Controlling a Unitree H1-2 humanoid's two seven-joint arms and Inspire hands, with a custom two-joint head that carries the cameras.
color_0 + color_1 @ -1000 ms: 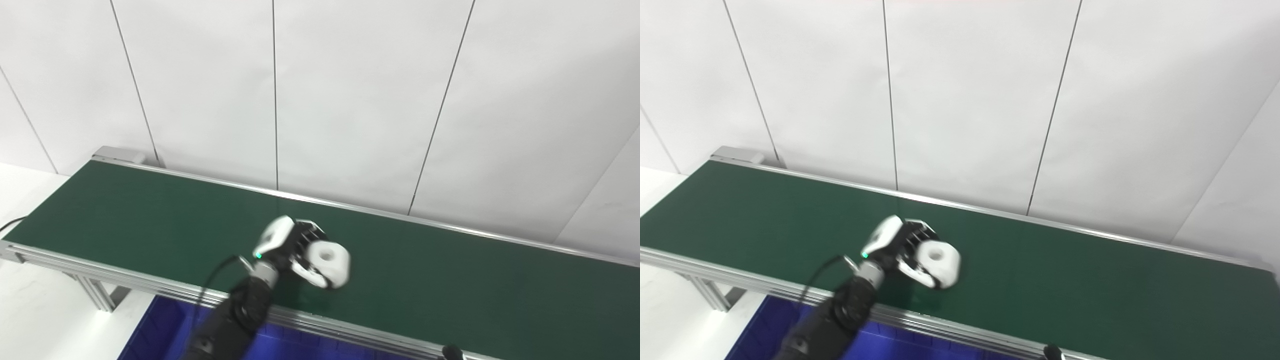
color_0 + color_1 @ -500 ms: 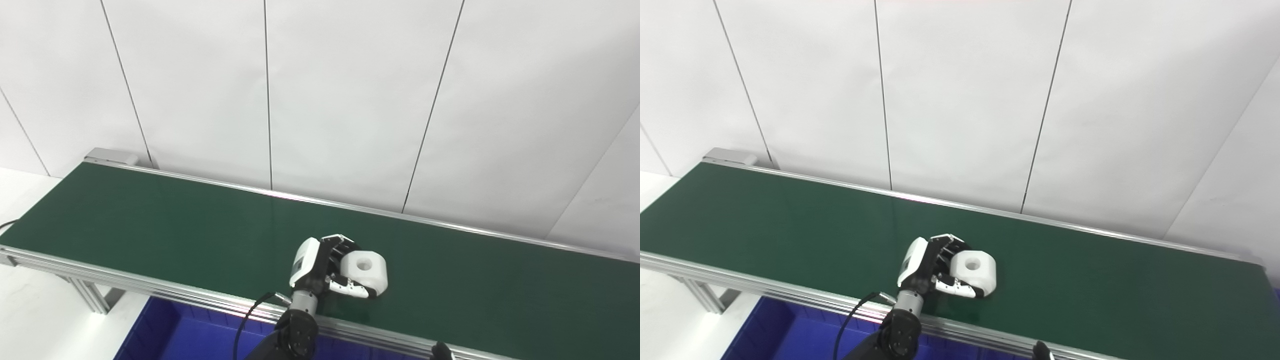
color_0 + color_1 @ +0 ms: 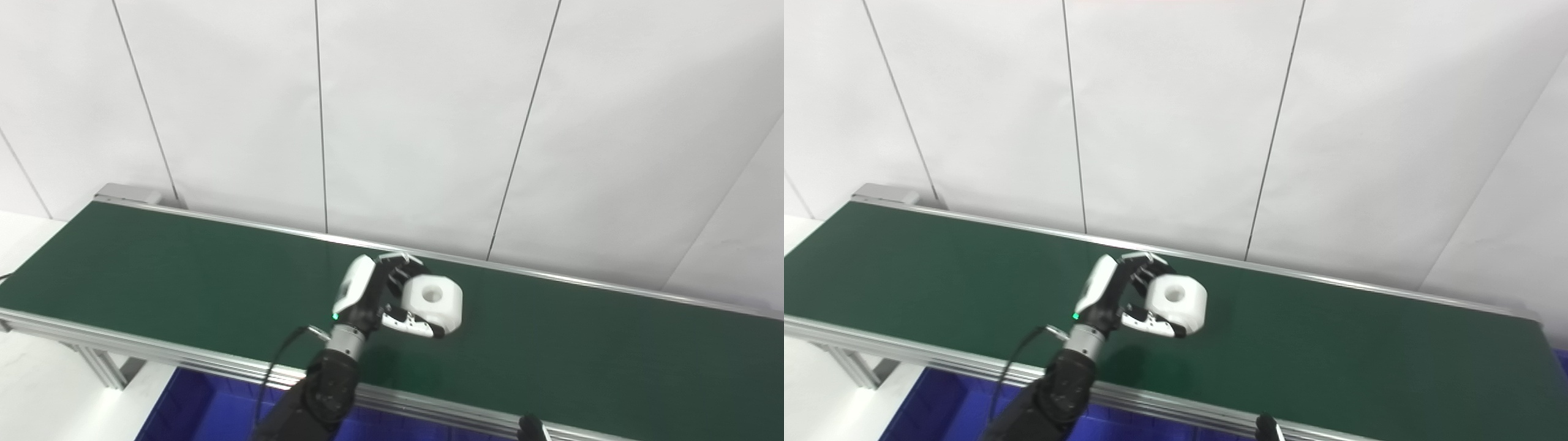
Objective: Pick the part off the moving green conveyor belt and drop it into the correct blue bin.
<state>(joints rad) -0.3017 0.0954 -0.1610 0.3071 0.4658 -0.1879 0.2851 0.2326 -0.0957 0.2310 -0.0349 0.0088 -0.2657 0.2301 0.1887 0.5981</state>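
Observation:
My left hand [image 3: 376, 294] is shut on a white blocky part [image 3: 433, 302] with a round hole in its top. It holds the part lifted a little above the green conveyor belt [image 3: 184, 269], near the belt's middle; a shadow lies on the belt below it. The same hold shows in the right eye view, hand [image 3: 1118, 294] on part [image 3: 1176, 301]. Of my right hand only a dark tip [image 3: 531, 427] shows at the bottom edge, too little to tell its state.
A blue bin [image 3: 202, 413] sits below the belt's near rail at bottom left. The silver rail [image 3: 153, 352] runs along the belt's front edge. White wall panels stand right behind the belt's far edge.
My left hand has risen off the belt with the white part in it and moved slightly back toward the wall. The camera has shifted a little too.

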